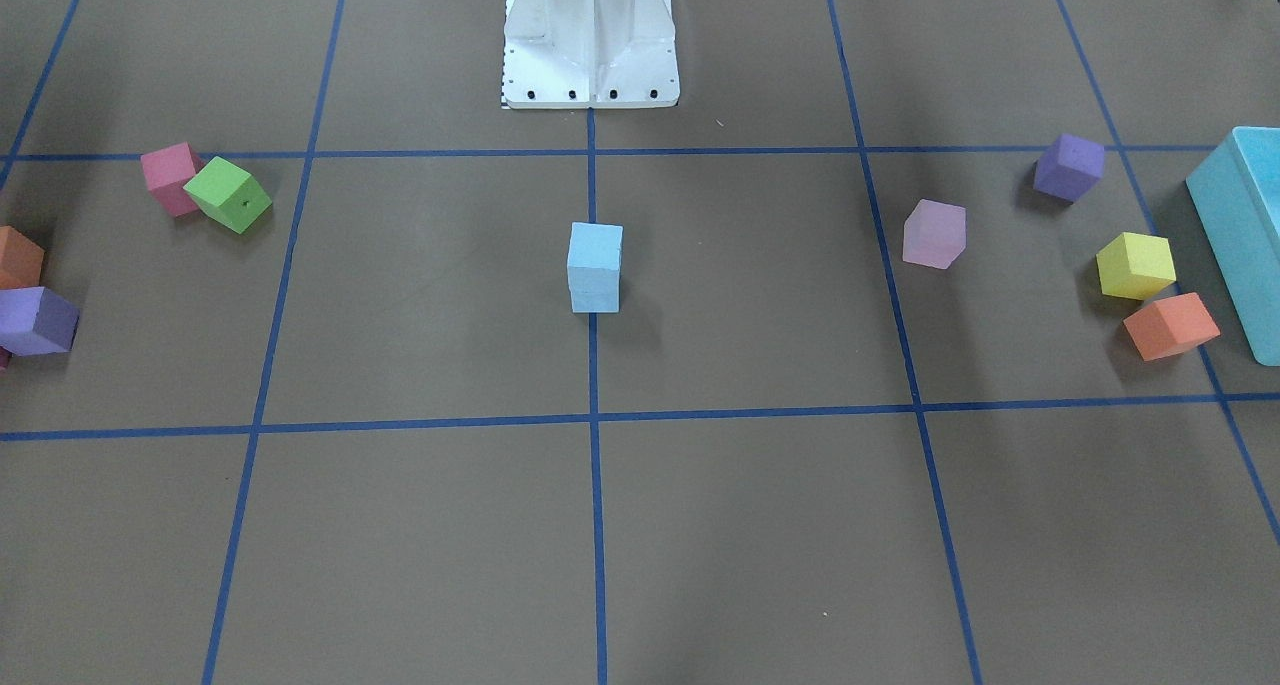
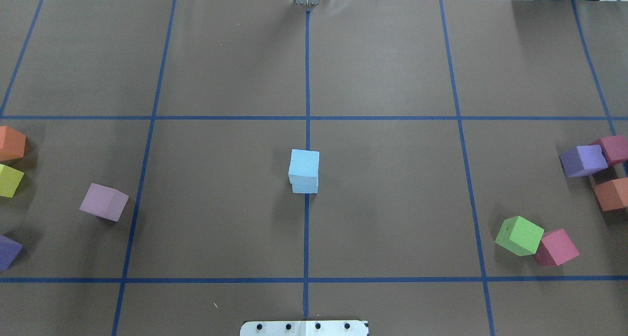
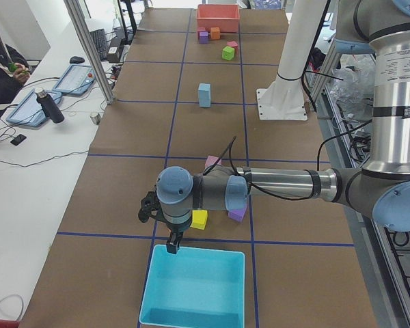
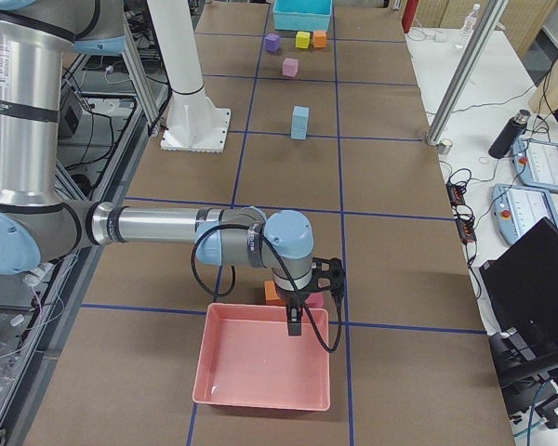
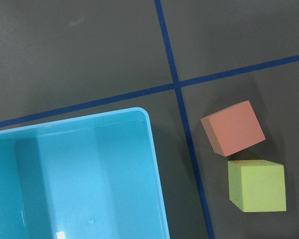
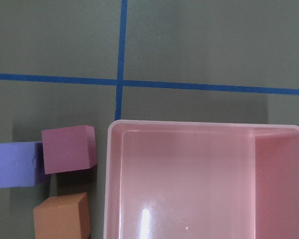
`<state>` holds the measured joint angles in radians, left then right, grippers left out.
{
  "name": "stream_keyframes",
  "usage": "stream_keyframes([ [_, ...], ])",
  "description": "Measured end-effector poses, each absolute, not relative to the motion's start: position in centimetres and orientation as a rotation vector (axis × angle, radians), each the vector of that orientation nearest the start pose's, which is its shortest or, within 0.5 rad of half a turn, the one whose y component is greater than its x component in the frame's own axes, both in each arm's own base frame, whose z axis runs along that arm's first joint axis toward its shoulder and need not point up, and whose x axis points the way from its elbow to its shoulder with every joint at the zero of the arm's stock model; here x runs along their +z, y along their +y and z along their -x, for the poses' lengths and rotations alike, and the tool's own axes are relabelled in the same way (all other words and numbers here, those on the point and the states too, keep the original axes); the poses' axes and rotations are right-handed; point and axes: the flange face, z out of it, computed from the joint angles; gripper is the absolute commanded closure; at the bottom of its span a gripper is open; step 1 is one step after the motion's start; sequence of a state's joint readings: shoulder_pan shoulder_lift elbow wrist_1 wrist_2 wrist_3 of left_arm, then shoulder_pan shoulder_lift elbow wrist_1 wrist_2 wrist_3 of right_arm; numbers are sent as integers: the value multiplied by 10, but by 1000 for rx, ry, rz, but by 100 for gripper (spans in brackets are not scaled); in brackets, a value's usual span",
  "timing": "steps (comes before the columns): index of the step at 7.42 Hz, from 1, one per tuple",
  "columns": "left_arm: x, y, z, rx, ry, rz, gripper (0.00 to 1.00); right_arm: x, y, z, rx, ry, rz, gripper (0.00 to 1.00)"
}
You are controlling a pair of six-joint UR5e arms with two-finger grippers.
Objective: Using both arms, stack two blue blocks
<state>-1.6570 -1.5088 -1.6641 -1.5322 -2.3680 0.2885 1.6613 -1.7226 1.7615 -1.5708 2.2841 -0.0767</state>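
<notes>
Blocks first: you have the upper blue block (image 1: 595,248) sitting upright on the lower blue block (image 1: 595,295) in the middle of the desk, on the centre tape line (image 2: 306,81). Both arms are well apart from that stack.

The left arm (image 3: 287,184) stretches out to the desk's end on the robot's left. Its left gripper (image 3: 172,244) points down over the rim of the turquoise bin (image 3: 191,290). You see that gripper only from the side camera, so you cannot tell whether its jaws are apart or together. Its wrist view looks down on one corner of the bin, with an orange cube (image 5: 232,128) and a yellow cube (image 5: 256,185) close together on the paper near it.

The right arm (image 4: 158,226) reaches to the opposite end of the desk, and the right gripper (image 4: 295,323) hangs over the edge of the pink bin (image 4: 251,372). You cannot tell how those jaws stand either. Just beside that bin, a magenta cube (image 6: 69,149) touches a purple cube (image 6: 15,164).
</notes>
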Motion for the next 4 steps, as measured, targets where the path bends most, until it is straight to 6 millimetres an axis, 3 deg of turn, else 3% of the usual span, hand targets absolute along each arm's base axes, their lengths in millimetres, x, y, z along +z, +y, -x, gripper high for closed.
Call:
stream_keyframes([
  [4, 647, -454, 102, 187, 787, -138, 2, 640, -420, -105, 1, -722, -94, 0],
])
